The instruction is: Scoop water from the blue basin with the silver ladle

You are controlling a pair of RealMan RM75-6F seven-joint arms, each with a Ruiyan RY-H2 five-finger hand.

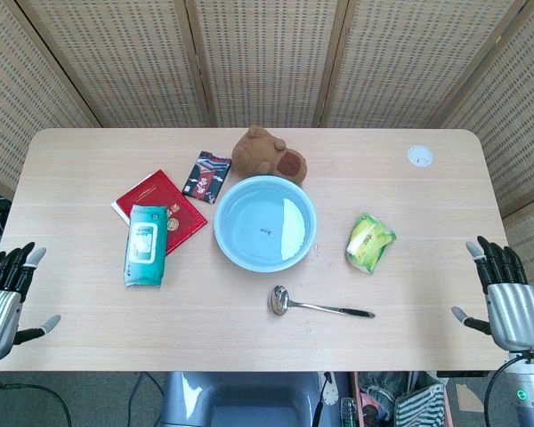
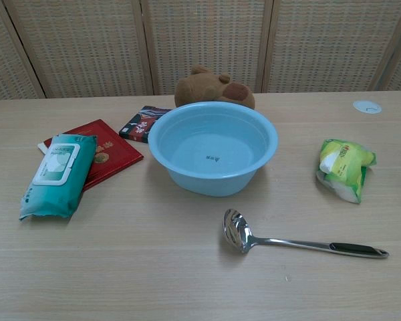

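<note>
The blue basin (image 1: pixel 265 222) (image 2: pixel 213 156) stands in the middle of the table with water in it. Just in front of it lies the silver ladle (image 1: pixel 316 306) (image 2: pixel 294 241), flat on the wood, bowl to the left and dark-tipped handle pointing right. My left hand (image 1: pixel 2 294) hangs at the table's left front corner, fingers spread and empty. My right hand (image 1: pixel 505 298) is at the right front corner, likewise spread and empty, well right of the ladle's handle. Neither hand shows in the chest view.
A brown plush toy (image 1: pixel 269 155) sits behind the basin. A teal wipes pack (image 1: pixel 147 245) lies on a red booklet (image 1: pixel 165 206) to the left, with a dark snack packet (image 1: pixel 209 175) behind. A green-yellow packet (image 1: pixel 370 241) lies right of the basin; a white disc (image 1: pixel 419 156) far right.
</note>
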